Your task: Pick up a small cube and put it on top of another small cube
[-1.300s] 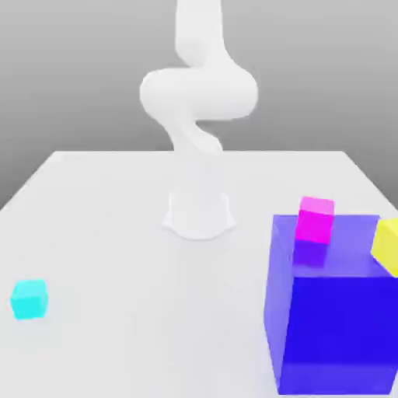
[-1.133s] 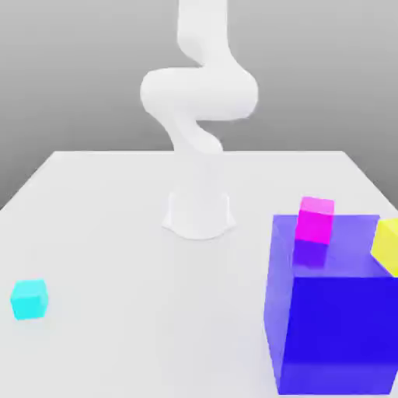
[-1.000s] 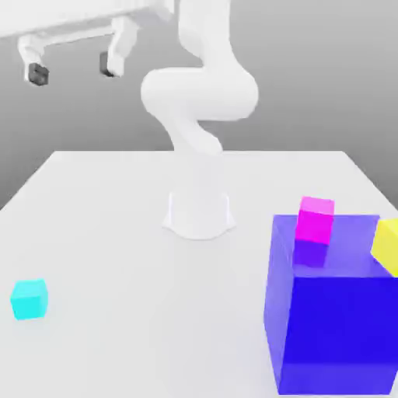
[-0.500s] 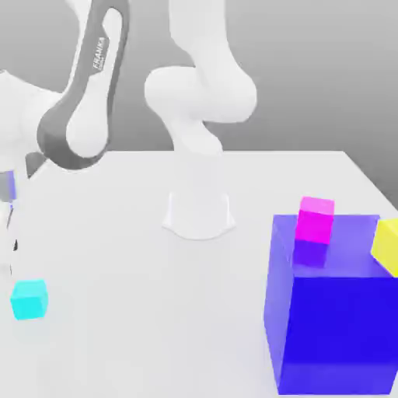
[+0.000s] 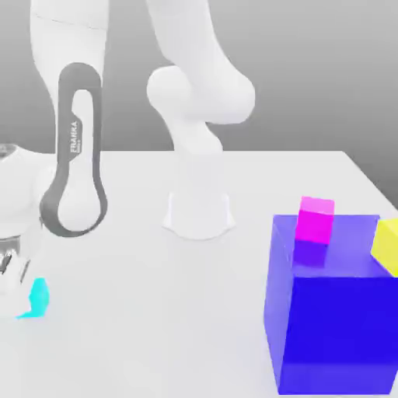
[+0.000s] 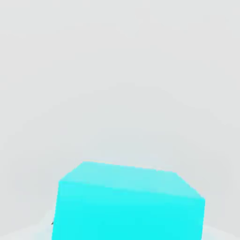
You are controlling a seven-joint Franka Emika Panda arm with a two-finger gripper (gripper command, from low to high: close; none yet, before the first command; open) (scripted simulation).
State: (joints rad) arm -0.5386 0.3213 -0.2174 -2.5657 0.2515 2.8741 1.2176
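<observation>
Hand (image 5: 14, 289) down at the tabletop's (image 5: 140, 326) near edge on the exterior view's left, fingers apparently pinching the small cube (image 5: 37, 299). Looks rigid, light, maybe slick; flat opposite faces, mid-height, suit best.

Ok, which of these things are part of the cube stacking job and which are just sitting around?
Part of the job:
cyan cube, at the exterior view's left
claw, down at that cube
magenta cube, a possible base
yellow cube, another possible base

Just sitting around:
big blue block
white table
</observation>
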